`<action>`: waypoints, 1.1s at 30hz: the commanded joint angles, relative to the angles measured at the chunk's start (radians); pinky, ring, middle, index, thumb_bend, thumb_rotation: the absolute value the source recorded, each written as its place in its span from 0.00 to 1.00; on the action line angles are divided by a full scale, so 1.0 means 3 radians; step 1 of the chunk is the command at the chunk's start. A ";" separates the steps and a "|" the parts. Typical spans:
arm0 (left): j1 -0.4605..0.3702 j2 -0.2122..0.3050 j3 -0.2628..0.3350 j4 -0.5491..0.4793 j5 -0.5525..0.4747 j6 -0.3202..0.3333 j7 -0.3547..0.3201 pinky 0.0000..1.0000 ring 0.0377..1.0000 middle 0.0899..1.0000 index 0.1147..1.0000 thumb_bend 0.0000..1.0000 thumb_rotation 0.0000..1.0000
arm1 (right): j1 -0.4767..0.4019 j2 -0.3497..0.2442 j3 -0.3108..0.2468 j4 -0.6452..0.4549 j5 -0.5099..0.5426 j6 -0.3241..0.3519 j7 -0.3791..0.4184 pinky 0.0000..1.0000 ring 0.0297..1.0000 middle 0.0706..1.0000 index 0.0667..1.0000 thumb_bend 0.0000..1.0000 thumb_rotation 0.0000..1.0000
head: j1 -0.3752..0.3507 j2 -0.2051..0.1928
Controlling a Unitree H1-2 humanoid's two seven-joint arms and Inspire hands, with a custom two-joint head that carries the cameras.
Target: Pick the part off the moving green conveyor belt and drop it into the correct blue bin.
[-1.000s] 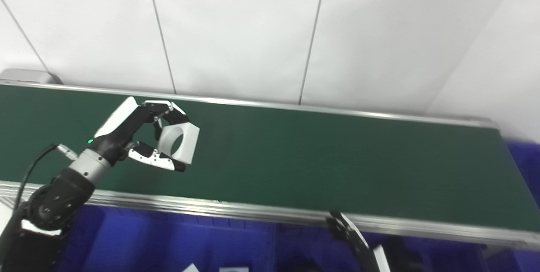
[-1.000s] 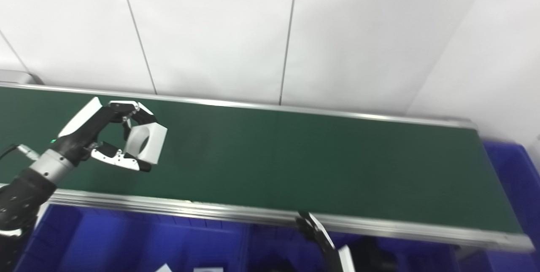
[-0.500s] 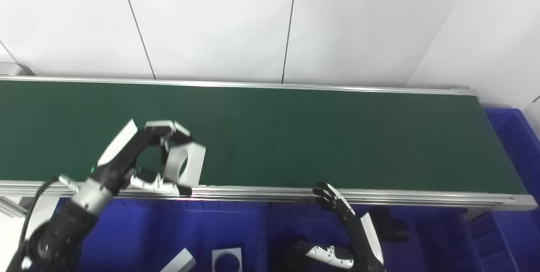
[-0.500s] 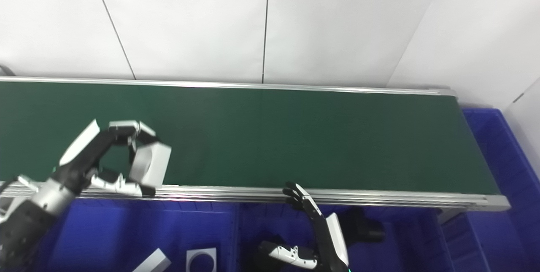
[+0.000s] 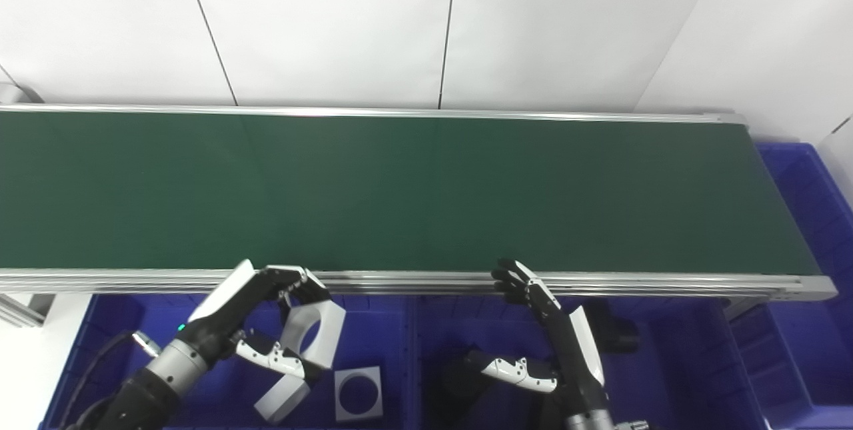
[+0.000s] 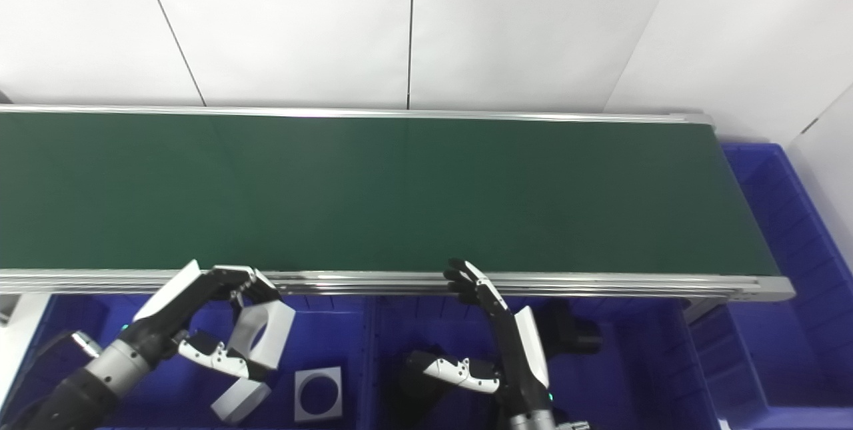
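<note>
My left hand (image 5: pixel 250 323) is shut on a white square part with a round hole (image 5: pixel 318 333) and holds it over the left blue bin (image 5: pixel 383 330), just in front of the conveyor's near rail. The same part shows in the right eye view (image 6: pixel 266 333). The green conveyor belt (image 5: pixel 413 190) carries nothing. My right hand (image 5: pixel 553 337) is open and empty, fingers spread, over the middle blue bin (image 5: pixel 453 330).
In the left bin lie a white square part with a round hole (image 5: pixel 358 393) and a white block (image 5: pixel 281 398). A black part (image 5: pixel 616 333) lies in the middle bin. Another blue bin (image 5: pixel 810 217) stands at the belt's right end. A white wall stands behind.
The camera has tilted down, so the bins now show. My left hand has carried the part back off the belt, across the near rail, to above the left bin.
</note>
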 commanded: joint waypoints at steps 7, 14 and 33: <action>-0.0002 0.0026 -0.0109 -0.0006 0.0279 0.0150 0.0011 0.41 0.42 0.45 0.42 0.50 0.00 | 0.0031 0.0051 -0.0036 -0.0143 -0.0026 -0.0018 0.0013 0.74 0.76 0.78 0.84 0.89 0.44 | 0.0011 0.0014; -0.0090 0.0154 -0.0272 -0.0163 0.0657 0.0633 -0.0255 0.65 0.71 0.72 0.60 0.59 0.13 | 0.0029 0.0064 -0.0045 -0.0145 -0.0024 -0.0021 0.0026 0.74 0.76 0.78 0.84 0.90 0.45 | -0.0006 0.0026; 0.0241 -0.0116 -0.0015 -0.0355 -0.0604 0.0243 -0.0286 0.78 0.88 0.91 0.91 1.00 0.32 | 0.0090 0.0045 -0.0048 -0.0207 0.0012 0.0033 0.0139 0.75 0.77 0.80 0.85 0.90 0.46 | -0.0083 -0.0015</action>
